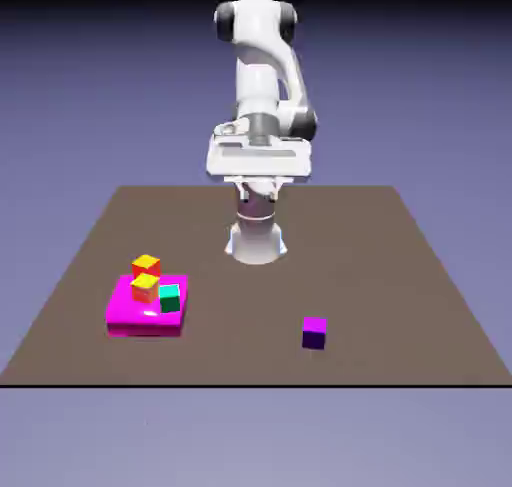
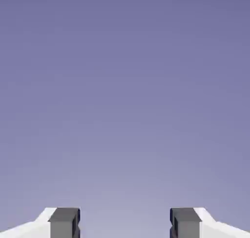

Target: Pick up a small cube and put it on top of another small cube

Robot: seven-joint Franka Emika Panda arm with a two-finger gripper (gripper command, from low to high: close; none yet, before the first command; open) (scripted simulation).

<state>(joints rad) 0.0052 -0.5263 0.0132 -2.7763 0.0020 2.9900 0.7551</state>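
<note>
The small purple cube [image 1: 314,332] sits alone on the brown table [image 1: 400,275], toward the exterior view's right and near the front edge. Two small orange cubes with yellow tops are at the left: one [image 1: 145,287] rests on a flat magenta block [image 1: 125,310], the other [image 1: 146,266] is just behind it. My gripper [image 1: 258,165] is held high by the robot's base, far from all the cubes. In the hand view the gripper [image 2: 124,225] is open, its grey fingertips [image 2: 64,223] wide apart, with only plain backdrop between them.
A teal cube [image 1: 169,298] also sits on the magenta block, beside the nearer orange cube. The robot's white base [image 1: 256,240] stands at the table's far middle.
</note>
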